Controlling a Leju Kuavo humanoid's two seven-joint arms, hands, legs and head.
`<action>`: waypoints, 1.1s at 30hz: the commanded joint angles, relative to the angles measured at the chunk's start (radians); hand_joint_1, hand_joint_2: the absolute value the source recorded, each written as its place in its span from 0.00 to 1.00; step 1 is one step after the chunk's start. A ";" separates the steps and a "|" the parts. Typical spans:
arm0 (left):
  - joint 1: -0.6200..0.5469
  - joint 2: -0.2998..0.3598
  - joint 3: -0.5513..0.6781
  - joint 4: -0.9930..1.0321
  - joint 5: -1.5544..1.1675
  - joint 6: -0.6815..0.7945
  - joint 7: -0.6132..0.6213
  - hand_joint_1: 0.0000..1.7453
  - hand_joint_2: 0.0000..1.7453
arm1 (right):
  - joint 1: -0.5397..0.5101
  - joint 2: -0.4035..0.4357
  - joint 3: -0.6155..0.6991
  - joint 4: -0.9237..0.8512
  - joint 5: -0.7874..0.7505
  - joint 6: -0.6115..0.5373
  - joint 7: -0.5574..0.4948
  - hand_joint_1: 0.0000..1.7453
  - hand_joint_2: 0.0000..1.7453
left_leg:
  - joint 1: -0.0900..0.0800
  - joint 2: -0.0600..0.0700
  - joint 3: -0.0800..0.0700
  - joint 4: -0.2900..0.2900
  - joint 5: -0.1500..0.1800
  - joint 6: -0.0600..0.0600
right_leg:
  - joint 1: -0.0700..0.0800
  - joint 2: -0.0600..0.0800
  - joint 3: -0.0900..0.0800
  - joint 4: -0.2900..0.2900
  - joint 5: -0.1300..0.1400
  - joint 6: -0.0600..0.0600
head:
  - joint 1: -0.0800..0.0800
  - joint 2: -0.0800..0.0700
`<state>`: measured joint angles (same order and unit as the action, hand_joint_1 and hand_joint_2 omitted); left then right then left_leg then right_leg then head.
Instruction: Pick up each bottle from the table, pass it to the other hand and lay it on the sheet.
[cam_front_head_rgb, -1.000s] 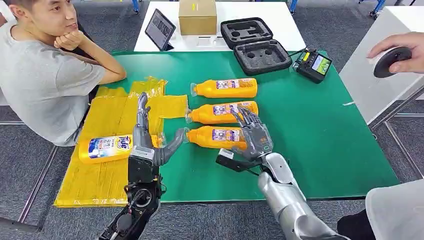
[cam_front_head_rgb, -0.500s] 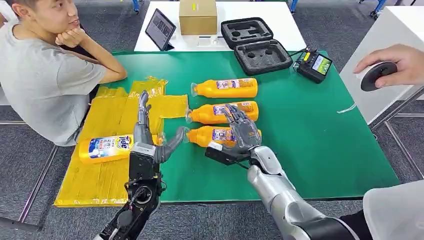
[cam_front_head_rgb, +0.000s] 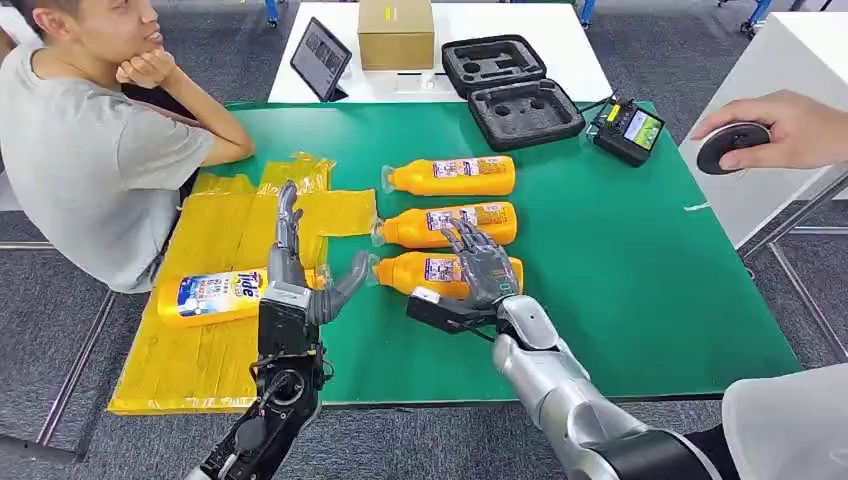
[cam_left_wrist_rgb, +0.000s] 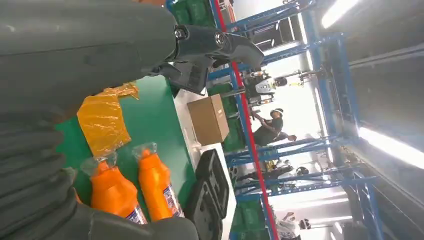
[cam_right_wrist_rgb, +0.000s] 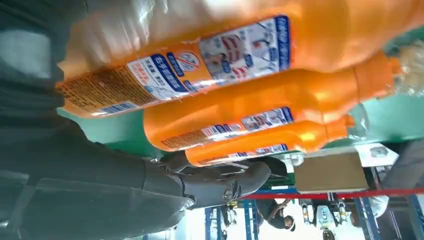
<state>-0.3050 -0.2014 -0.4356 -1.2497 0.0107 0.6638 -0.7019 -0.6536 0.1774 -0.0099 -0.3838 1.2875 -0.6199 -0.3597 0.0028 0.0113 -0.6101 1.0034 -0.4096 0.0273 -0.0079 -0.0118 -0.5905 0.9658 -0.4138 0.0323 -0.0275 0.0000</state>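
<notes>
Three orange bottles lie side by side on the green table (cam_front_head_rgb: 640, 260): a far one (cam_front_head_rgb: 450, 177), a middle one (cam_front_head_rgb: 447, 224) and the nearest one (cam_front_head_rgb: 425, 272). My right hand (cam_front_head_rgb: 482, 264) is spread over the base end of the nearest bottle (cam_right_wrist_rgb: 225, 50), fingers apart and not closed round it. My left hand (cam_front_head_rgb: 295, 275) stands open at the edge of the yellow sheet (cam_front_head_rgb: 215, 230), its thumb pointing at that bottle's cap. A fourth orange bottle (cam_front_head_rgb: 210, 297) with a Tide label lies on the sheet left of it. The left wrist view shows two of the bottles (cam_left_wrist_rgb: 115, 192).
A person (cam_front_head_rgb: 90, 160) sits at the table's left side, elbow on its corner. At the far edge are a black foam case (cam_front_head_rgb: 510, 90) and a controller (cam_front_head_rgb: 625, 128); a tablet (cam_front_head_rgb: 320, 58) and a box (cam_front_head_rgb: 395, 32) stand behind. Another person's hand (cam_front_head_rgb: 790, 125) holds a black disc at the right.
My right hand has moved left and settled over the nearest bottle's base end. My left hand has stayed put. The person's hand with the disc has shifted a little left.
</notes>
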 joint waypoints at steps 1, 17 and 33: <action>-0.023 0.009 0.014 0.066 0.000 -0.005 0.004 0.00 1.00 | -0.048 -0.049 0.061 0.082 0.048 -0.036 0.138 0.00 1.00 | 0.000 -0.001 0.003 0.000 -0.001 -0.001 | 0.000 0.000 0.003 0.000 -0.002 -0.001 | 0.000 0.000; -0.017 0.021 0.009 0.054 -0.008 0.014 0.004 0.00 1.00 | -0.035 -0.065 0.039 0.101 0.015 -0.011 0.146 0.00 1.00 | 0.000 0.000 0.003 0.000 -0.001 -0.001 | 0.000 0.001 0.002 0.000 -0.001 -0.001 | 0.000 0.000; -0.036 0.009 -0.003 0.079 -0.006 0.008 0.004 0.00 1.00 | -0.010 -0.092 0.005 0.120 -0.036 0.100 0.122 0.00 1.00 | 0.000 -0.002 0.003 0.000 -0.002 -0.001 | 0.000 -0.001 0.004 0.000 -0.002 -0.001 | 0.000 0.000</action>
<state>-0.3002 -0.2007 -0.4356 -1.2356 -0.0030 0.6729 -0.7019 -0.6443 0.1118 0.0175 -0.3315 1.2585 -0.5970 -0.2396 0.0028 0.0112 -0.6102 1.0035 -0.4097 0.0273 -0.0079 -0.0119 -0.5908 0.9657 -0.4138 0.0323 -0.0278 0.0000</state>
